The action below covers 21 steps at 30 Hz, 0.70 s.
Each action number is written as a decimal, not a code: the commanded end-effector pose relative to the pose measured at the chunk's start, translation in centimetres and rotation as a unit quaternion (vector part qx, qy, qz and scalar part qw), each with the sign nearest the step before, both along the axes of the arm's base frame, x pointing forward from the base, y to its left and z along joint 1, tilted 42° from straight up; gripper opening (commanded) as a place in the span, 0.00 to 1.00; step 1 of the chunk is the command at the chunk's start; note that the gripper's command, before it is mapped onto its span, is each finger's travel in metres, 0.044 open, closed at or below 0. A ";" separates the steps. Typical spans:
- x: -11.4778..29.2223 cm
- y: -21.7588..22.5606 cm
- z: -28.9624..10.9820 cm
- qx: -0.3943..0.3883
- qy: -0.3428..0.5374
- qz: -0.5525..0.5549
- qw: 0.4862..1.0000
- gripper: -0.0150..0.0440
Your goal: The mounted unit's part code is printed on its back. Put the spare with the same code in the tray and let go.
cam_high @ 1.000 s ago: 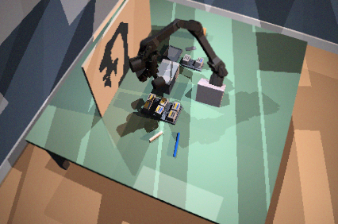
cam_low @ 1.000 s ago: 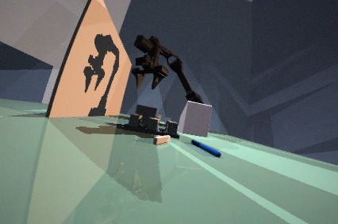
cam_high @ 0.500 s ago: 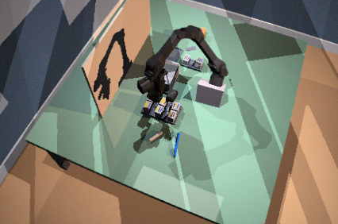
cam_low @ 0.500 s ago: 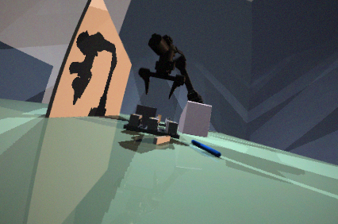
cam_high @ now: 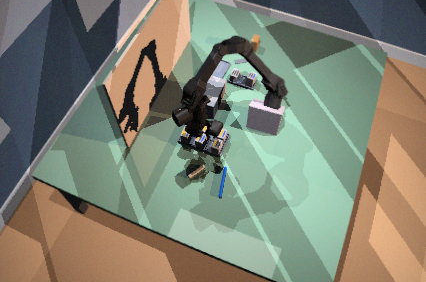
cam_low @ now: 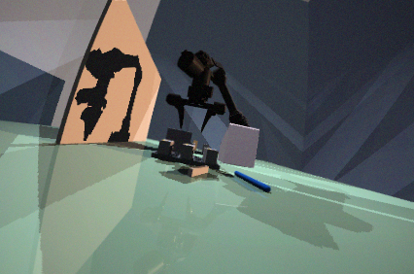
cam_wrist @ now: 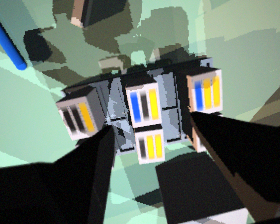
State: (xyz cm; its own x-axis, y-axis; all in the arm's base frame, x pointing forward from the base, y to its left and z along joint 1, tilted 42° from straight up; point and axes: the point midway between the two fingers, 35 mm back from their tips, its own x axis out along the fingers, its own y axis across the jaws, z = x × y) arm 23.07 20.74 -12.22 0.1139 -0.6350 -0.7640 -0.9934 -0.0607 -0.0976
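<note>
Checking wrist view: I could read four spares [cam_wrist: 145, 104] by their stripes, which top and exterior views didn't resolve. Codes were black-black-yellow, blue-black-yellow, blue-yellow-yellow, black-yellow-yellow. All four sat in the rack [cam_high: 205, 140], none in the tray [cam_high: 243, 78]. Gripper [cam_low: 195, 115] hung above the rack, fingers partly apart, holding nothing. Only the top view showed the tray behind the arm. I also counted one pen [cam_high: 222, 182], one wood block [cam_low: 194, 171], one grey box [cam_high: 266, 116].
</note>
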 end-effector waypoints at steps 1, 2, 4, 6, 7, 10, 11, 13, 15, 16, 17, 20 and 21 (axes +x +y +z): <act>-0.1 -0.2 -0.1 -0.001 0.000 0.003 1.000 0.76; -0.1 -0.2 -0.2 -0.001 0.000 0.003 1.000 0.76; 0.0 -0.3 -0.3 -0.001 0.000 0.003 1.000 0.76; 0.0 -0.4 -0.5 -0.001 0.000 0.003 1.000 0.76; 0.0 -0.5 -0.6 -0.001 0.000 0.003 1.000 0.76; 0.1 -0.8 -1.0 -0.001 0.000 0.003 1.000 0.76; 0.2 -0.9 -1.1 -0.001 0.000 0.003 1.000 0.76; 0.2 -1.1 -1.4 -0.001 0.000 0.003 1.000 0.76; 0.3 -1.3 -1.6 -0.001 0.000 0.003 1.000 0.76; 0.3 -1.4 -1.8 -0.001 0.000 0.003 1.000 0.76; 0.4 -1.5 -1.9 -0.001 0.000 0.003 1.000 0.76; 0.4 -1.8 -2.3 -0.001 0.000 0.003 1.000 0.76; 0.5 -1.9 -2.4 -0.001 0.000 0.003 1.000 0.76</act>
State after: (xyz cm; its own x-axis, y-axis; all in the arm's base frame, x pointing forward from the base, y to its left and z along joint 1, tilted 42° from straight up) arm 23.57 19.41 -14.02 0.1191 -0.6296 -0.7677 -0.9927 -0.0619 -0.1033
